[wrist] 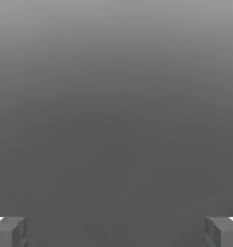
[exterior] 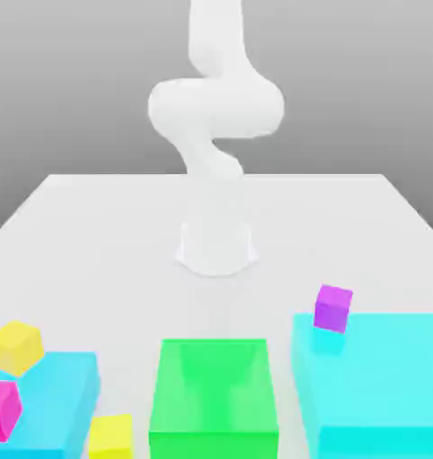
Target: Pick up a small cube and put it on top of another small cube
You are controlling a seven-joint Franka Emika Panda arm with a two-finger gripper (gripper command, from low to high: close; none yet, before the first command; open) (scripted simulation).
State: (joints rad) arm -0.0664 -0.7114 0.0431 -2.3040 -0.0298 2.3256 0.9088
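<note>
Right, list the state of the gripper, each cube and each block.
gripper: open, nothing between its fingers
purple cube: unstacked
upper yellow cube: unstacked
pink cube: no cube on top
lower yellow cube: no cube on top
green block: bare on top

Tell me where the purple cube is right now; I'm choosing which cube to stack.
In the exterior view, the purple cube is toward the exterior view's right, at the far edge of the large cyan block.
</note>
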